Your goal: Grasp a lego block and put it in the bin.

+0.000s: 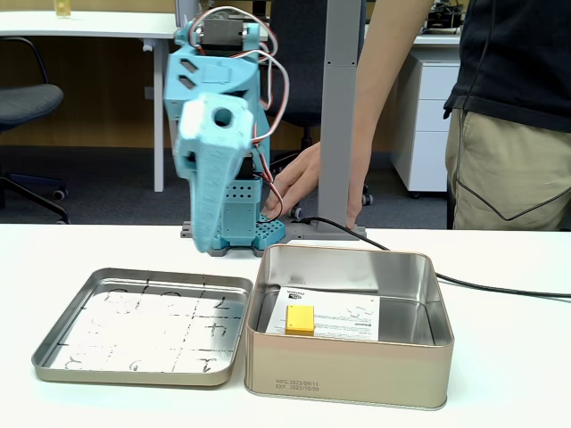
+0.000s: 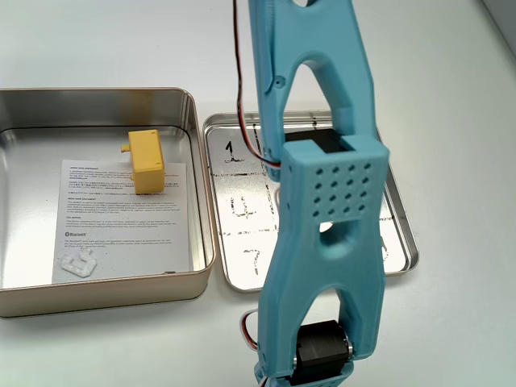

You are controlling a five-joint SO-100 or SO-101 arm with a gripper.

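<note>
Your lego block [image 1: 300, 318] already lies inside the bin [image 1: 357, 379], resting on the white paper sheet [image 1: 343, 314] near the wall that faces the tray, so the deposit looks done to me. In the other fixed view the same block [image 2: 146, 160] sits at the top edge of the paper, close to the bin's far wall.

The tool [image 1: 207, 234] hangs nose-down above the edge of the shallow tray [image 1: 53, 357] farthest from the robot's base, its pale fingers pressed together into a narrow wedge with nothing between them. It sits beside the bin, not over it.

Here is what you should watch for. The arm [image 2: 322, 193] stretches across the tray, and its red and white wires [image 2: 242, 89] loop loosely at its side; a careless sweep towards the bin could catch the tin's rim and shove it along the smooth white surface [image 1: 508, 357], as the tin looks light and unanchored. The tray touches the bin's side wall, so a knock to one probably shifts both.

A person's hand [image 1: 299, 183] hangs just behind the robot's base. If you move the arm backwards or swing it round, it could strike those fingers. Wait until the hand is clear.

A small white plastic piece [image 2: 78, 262] also lies in the bin's near corner. Don't mistake it for your target if you reach in again.
</note>
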